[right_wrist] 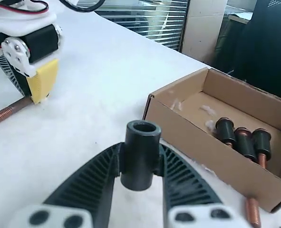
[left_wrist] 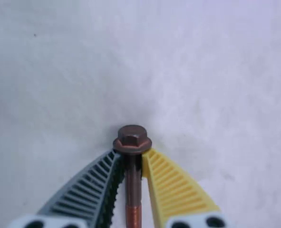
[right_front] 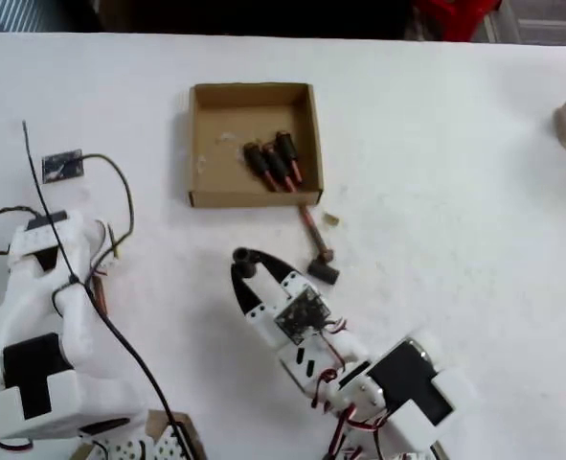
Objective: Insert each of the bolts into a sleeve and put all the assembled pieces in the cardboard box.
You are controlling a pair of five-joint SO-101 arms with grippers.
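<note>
Fingers of the left gripper clamp a bolt by its shank, the hex head just past their tips, low over the white table. The right gripper pinches a black sleeve upright, bore facing up, near the cardboard box. Three assembled pieces lie side by side inside the box. A loose bolt lies on the table just outside it, with a short dark piece, possibly a sleeve, beside its head.
</note>
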